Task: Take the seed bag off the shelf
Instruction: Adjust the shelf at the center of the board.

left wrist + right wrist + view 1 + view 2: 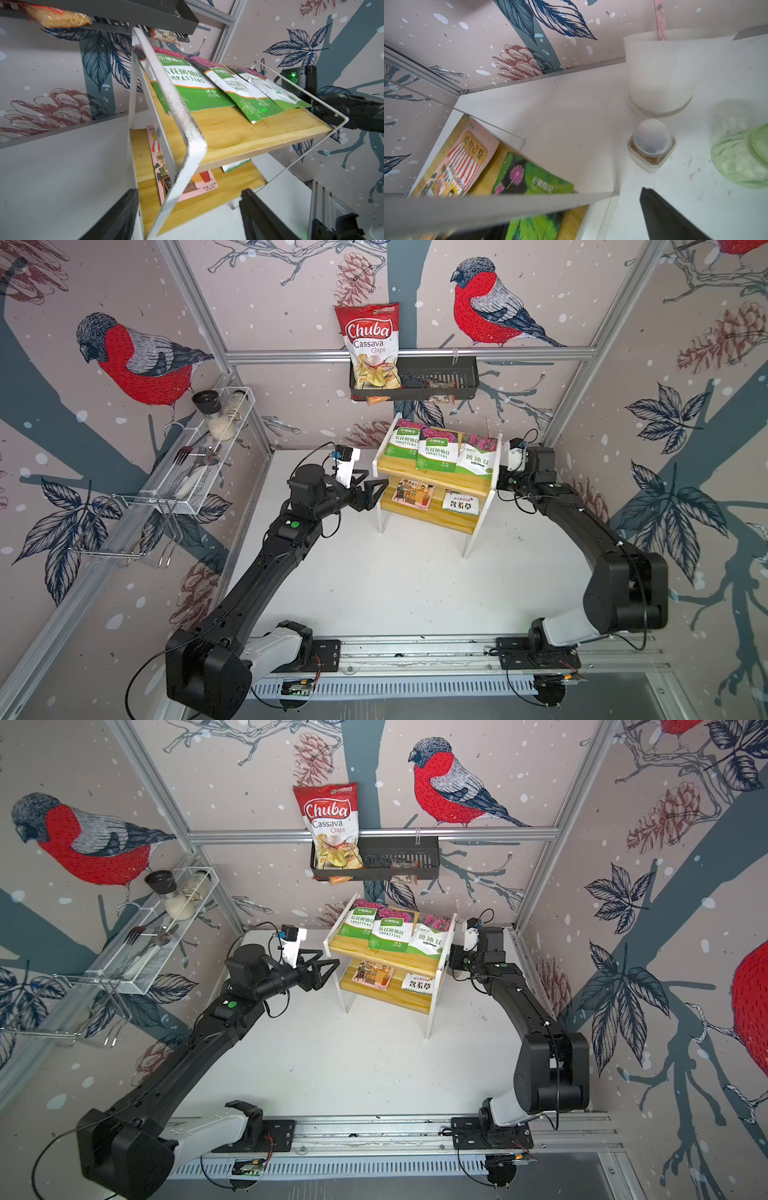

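The shelf [432, 480] [382, 960] stands at the back middle, pine boards between white side panels. Three green-and-white seed bags lie overlapping on its top board: left [402, 443], middle [436, 451] and right [478, 459]. A pink packet [412, 494] and a white packet [460, 502] lie on the lower board. My left gripper [374, 487] [189, 193] is open at the shelf's left side, its jaws either side of the white panel's edge [187, 133]. My right gripper [571, 216] is open at the shelf's right side, mostly hidden by the panel [488, 205]; one finger [664, 214] shows.
A black slotted basket [436, 379] on the back wall holds a Chuba chips bag [370, 344], just above the shelf. A white wire-mesh rack [208, 456] with a grinder and cutlery hangs on the left wall. Behind the shelf stand a white cup [662, 72], a small jar [652, 145] and a green object [741, 158].
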### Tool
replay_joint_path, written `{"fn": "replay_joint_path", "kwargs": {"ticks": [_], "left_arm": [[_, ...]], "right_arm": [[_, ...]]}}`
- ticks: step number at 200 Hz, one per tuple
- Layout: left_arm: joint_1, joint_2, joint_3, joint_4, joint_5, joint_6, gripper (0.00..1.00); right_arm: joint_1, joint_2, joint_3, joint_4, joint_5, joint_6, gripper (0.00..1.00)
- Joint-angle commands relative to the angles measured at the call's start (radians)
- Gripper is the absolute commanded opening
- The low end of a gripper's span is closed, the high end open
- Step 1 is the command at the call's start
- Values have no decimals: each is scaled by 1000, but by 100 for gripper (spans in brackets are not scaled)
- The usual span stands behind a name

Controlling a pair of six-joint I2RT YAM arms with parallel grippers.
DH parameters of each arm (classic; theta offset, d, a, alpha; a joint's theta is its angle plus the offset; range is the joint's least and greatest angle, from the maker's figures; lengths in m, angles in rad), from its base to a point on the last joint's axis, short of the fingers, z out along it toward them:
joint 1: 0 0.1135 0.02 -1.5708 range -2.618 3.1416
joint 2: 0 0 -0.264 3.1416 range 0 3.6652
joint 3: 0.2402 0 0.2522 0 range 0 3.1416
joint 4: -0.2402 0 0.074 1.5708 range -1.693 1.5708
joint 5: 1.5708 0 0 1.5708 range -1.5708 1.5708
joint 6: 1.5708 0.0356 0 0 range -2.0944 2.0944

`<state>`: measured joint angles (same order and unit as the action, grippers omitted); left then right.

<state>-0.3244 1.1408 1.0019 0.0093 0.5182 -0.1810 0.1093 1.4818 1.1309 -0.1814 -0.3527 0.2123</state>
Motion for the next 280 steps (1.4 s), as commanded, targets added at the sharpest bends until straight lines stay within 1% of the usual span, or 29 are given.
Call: {"fn": "replay_joint_path", "kwargs": {"ticks": [1, 40, 64, 74, 94, 117, 140, 162, 182, 222, 248, 280], "left_arm": [[-1, 20, 74, -65, -20, 51, 80], [-1, 93, 220, -108, -20, 71, 81], [-1, 178, 337, -146, -21, 83, 81], [-2, 220, 393, -166, -18, 83, 81], [-1, 299, 480, -158, 23, 64, 81], [-2, 374, 548, -122, 69, 8, 80], [-4, 411, 594, -107, 101, -48, 80], [-21, 396, 582, -86, 105, -97, 80], [-43, 363, 550, -90, 95, -112, 80], [-62, 246, 415, -65, 53, -148, 80], [-61, 183, 355, -80, 22, -146, 80], [-61, 134, 328, -101, -8, -143, 80]], "right_arm": [[1, -50, -27, -71, -36, 27, 100], [-3, -127, -100, -104, 13, 43, 100], [-14, -127, -115, -81, 9, 51, 100], [-18, -110, -110, -67, 5, 55, 100], [-29, -52, -72, -57, -9, 52, 100], [-41, 54, 11, -77, -34, 34, 100], [-43, 157, 92, -86, -62, 21, 100], [-40, 234, 163, -90, -86, 19, 100], [-33, 291, 222, -95, -105, 16, 100], [-7, 405, 366, -133, -124, 2, 100], [15, 467, 454, -144, -139, 14, 100], [64, 537, 553, -189, -135, 2, 100]]}}
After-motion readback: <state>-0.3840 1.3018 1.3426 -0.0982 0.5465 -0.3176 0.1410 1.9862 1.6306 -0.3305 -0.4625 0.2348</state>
